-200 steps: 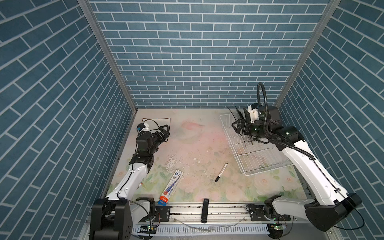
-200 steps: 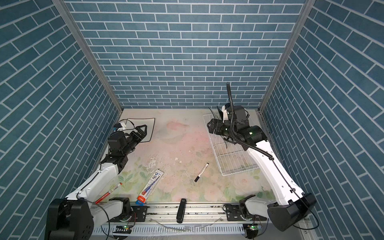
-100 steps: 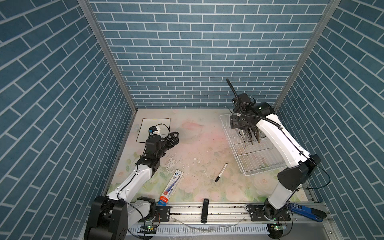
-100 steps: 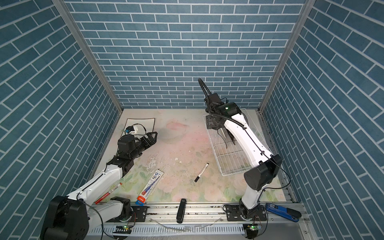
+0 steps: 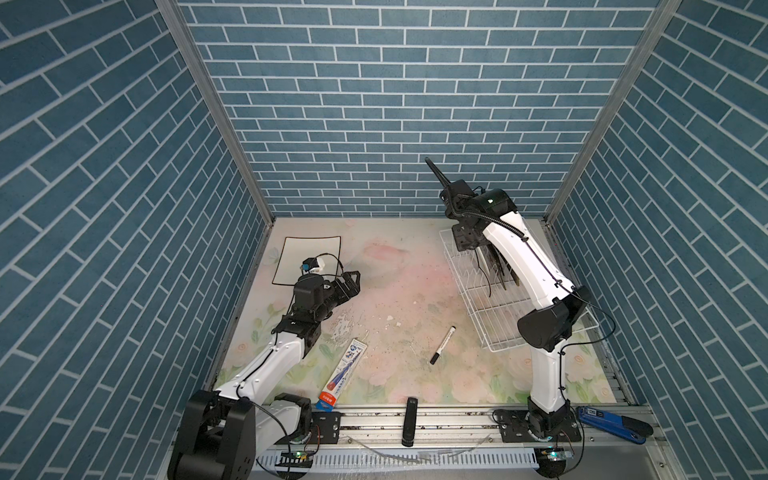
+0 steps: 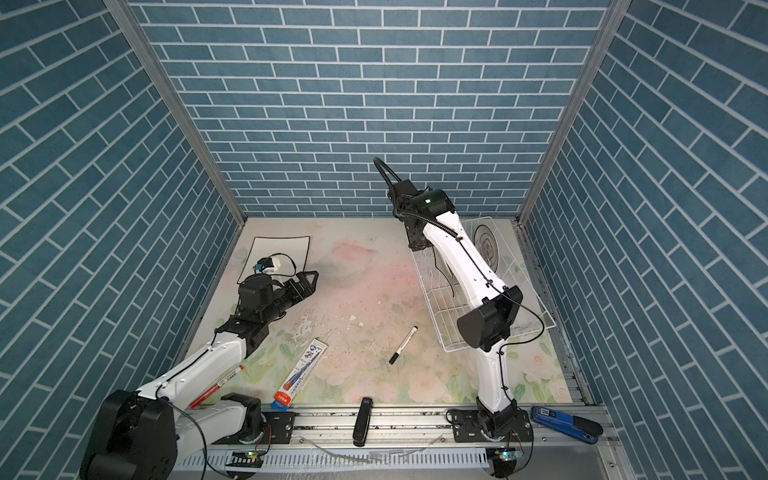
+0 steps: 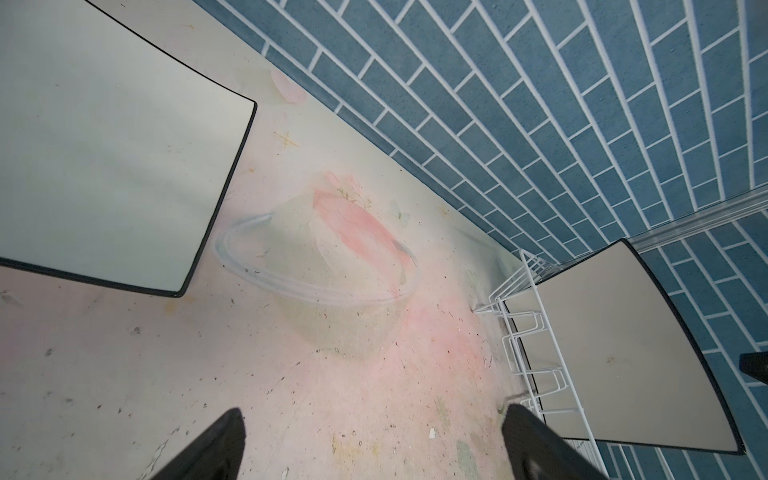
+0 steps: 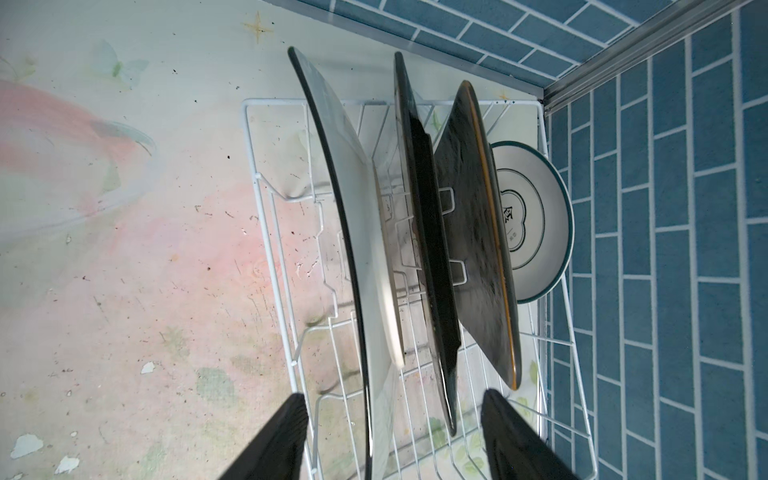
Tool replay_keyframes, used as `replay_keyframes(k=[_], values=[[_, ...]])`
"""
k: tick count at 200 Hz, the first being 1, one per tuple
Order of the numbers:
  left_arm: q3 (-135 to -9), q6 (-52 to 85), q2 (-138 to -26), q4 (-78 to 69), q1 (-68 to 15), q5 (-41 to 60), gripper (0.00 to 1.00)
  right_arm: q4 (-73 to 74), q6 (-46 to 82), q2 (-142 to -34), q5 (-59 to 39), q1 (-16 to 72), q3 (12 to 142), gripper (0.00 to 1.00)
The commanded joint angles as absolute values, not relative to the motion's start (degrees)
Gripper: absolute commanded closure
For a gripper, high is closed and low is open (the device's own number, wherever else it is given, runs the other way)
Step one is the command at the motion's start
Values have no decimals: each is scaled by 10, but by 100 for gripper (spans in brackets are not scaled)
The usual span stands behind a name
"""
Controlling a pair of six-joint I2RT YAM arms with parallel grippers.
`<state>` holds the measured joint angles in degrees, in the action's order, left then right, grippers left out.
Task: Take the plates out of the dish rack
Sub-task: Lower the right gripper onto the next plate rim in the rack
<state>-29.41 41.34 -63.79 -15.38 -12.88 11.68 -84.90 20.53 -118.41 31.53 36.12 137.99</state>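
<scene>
The white wire dish rack (image 5: 498, 316) (image 6: 453, 320) stands at the right. Several plates stand on edge at its far end: a white black-rimmed one (image 8: 353, 199), a cream one (image 8: 390, 299) close behind it, a black one (image 8: 432, 249), a dark gold-edged one (image 8: 478, 249), and a round white plate (image 8: 536, 216) (image 6: 488, 245). My right gripper (image 8: 395, 397) hangs open above them, its fingers either side of the white and black plates' edges. Another white black-rimmed plate (image 5: 307, 253) (image 7: 104, 166) lies flat at the back left. My left gripper (image 5: 351, 280) (image 7: 374, 415) is open and empty beside it.
A black marker (image 5: 442, 345) lies left of the rack's front corner. A blue-and-white packet (image 5: 343, 372) and a red pen (image 6: 216, 384) lie near the left arm's base. A black bar (image 5: 410, 419) and a blue tool (image 5: 611, 422) rest on the front rail. Brick walls close three sides.
The right arm has lowered, with its elbow swung in toward the rack, and the gripper now points down over the rack's far end. The left gripper has drawn back from the flat plate toward the middle.
</scene>
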Motion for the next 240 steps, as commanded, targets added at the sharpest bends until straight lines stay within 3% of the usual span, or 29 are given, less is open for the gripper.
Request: replay_keyframes(k=[1, 63, 240], values=[[-285, 408, -628, -166, -135, 117, 2, -901, 192, -1210, 342, 367, 1424, 34], [-291, 429, -660, -202, -158, 115, 2, -902, 187, -1244, 370, 368, 1450, 48], [-305, 446, -737, -243, -185, 117, 2, -870, 156, -1304, 363, 350, 1452, 57]])
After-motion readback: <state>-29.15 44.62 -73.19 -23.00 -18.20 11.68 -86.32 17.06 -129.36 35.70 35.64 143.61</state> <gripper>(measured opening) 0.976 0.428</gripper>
